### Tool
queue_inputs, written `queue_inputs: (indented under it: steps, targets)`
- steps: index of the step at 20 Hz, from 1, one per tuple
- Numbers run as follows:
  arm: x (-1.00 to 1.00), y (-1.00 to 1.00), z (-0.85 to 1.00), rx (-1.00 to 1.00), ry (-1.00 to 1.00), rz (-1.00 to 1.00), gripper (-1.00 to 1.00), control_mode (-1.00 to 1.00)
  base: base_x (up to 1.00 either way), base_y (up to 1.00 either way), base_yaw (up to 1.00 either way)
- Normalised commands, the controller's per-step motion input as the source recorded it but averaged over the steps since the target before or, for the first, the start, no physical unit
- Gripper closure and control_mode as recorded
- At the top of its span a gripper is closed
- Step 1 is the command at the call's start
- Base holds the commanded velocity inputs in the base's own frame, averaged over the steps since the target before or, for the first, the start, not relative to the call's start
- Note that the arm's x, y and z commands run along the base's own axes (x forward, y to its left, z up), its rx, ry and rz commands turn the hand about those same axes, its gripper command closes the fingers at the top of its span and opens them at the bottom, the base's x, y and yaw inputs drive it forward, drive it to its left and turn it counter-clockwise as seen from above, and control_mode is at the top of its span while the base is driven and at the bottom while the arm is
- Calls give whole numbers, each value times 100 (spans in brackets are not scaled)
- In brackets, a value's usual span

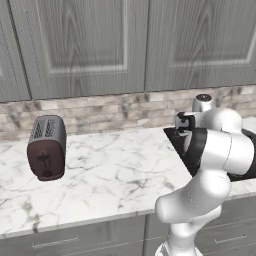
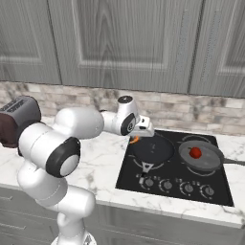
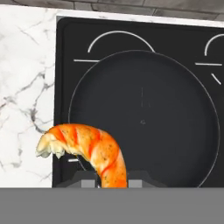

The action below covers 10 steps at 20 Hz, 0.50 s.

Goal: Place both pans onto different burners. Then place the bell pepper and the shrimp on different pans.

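Note:
My gripper (image 2: 138,133) is shut on the orange curved shrimp (image 2: 134,139), which hangs just above the left rim of the black pan (image 2: 153,149). In the hand view the shrimp (image 3: 89,151) rises from between my fingertips (image 3: 112,180) and overlaps the near-left rim of the black pan (image 3: 144,118), whose inside is bare. The dark grey pan (image 2: 203,158) sits to the right on the cooktop (image 2: 128,173) with the red bell pepper (image 2: 195,152) in it, its handle pointing right. Thin ring outlines of the far burners (image 3: 120,38) show beyond the black pan.
A row of knobs (image 2: 177,185) lines the cooktop's front edge. A dark toaster (image 1: 46,147) stands on the marble counter (image 1: 115,175) far to the left. Grey wall cabinets (image 2: 129,43) hang above a stone backsplash.

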Motion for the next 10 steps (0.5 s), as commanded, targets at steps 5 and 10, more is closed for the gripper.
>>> queue_inputs:
  steps: [5,10]
  targets:
    - [-2,-49,0,0,2,0,100,-100,0,0,0]
    - [0,-29,0,0,1,0,100,-100,0,0,0]
